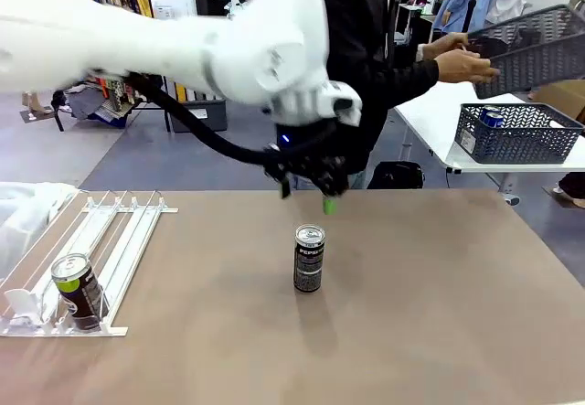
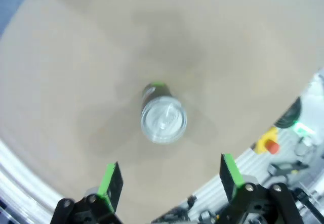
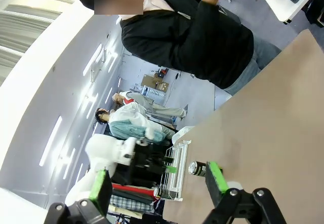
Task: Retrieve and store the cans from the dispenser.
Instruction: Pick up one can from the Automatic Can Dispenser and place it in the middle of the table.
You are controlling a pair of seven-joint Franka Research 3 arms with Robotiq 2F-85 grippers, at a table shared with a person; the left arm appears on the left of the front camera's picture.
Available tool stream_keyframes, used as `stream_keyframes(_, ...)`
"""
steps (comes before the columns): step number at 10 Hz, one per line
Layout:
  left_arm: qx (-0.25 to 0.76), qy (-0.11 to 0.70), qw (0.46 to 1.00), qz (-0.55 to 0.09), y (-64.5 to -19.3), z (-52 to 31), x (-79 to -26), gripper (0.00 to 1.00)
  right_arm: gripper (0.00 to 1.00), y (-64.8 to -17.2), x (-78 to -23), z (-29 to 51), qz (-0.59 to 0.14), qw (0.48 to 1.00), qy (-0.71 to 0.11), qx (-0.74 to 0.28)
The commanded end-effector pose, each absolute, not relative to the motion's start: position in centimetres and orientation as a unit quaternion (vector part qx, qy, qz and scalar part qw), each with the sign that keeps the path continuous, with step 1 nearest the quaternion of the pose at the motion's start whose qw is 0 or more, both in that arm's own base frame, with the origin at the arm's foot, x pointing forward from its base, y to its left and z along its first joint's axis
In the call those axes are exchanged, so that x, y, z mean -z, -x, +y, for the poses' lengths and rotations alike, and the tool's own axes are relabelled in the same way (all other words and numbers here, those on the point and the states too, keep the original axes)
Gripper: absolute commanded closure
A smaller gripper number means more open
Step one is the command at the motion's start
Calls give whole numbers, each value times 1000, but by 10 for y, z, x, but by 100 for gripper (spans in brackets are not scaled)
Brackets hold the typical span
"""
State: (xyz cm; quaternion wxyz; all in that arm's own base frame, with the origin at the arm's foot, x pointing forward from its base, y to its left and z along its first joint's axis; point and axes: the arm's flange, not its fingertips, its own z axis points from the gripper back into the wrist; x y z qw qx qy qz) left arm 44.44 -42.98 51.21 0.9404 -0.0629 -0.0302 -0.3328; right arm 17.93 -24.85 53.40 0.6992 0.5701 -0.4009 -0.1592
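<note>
**One can waits at the stoppers, one stands mid-worktop**

Nearest the camera, the dispenser can (image 1: 75, 288), dark with a silver top, sits at the low end of the dispenser (image 1: 119, 231), against the clear stoppers (image 1: 27, 309). The other lanes look empty. The centre can (image 1: 309, 259), also dark, stands upright alone in the middle of the worktop (image 1: 439, 314).

The left hand (image 1: 307, 197) hangs above and a little behind the centre can, spread wide and empty. From its wrist the silver top (image 2: 163, 119) lies ahead of the green pads (image 2: 110, 181), not between them. The right hand (image 3: 158, 181) is released too, holding nothing.

The step looks like work on the centre can. For a grip, bring the top midway between the pads, come straight down and close on the body below the rim. For a retreat, rise straight up first, since a sideways brush would tip so narrow a can.

Bare worktop lies all round the centre can, with the whole right half free. The dispenser hugs the left edge, so a reach for its can should come from above the rails. At the far side a person's hand (image 1: 457, 62) holds a basket (image 1: 539, 48) off the worktop. A second basket (image 1: 516, 135) holding blue cans (image 1: 491, 118) rests on a side table (image 1: 430, 126).
</note>
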Motion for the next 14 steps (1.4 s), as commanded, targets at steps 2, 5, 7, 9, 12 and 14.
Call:
stream_keyframes(2, 285, 197, 937, -40, -416, -271, -570, 0, 0, -182, -536, -248, -414, 692, -572, 149)
stream_keyframes(5, 72, 354, 927, -104, -394, -86, -572, 0, 0, -182, -536, -248, -414, 692, -572, 149)
stream_keyframes(7, -57, 467, 868, -162, -368, 4, -534, 0, 0, -182, -536, -248, -414, 692, -572, 149)
stream_keyframes(9, -115, 551, 812, -157, -353, 53, -490, 0, 0, -182, -536, -248, -414, 692, -572, 149)
stream_keyframes(12, -116, 510, 843, -128, -351, 64, -501, 0, 0, -182, -536, -248, -414, 692, -572, 149)
stream_keyframes(14, -116, 510, 843, -128, -351, 64, -501, 0, 0, -182, -536, -248, -414, 692, -572, 149)
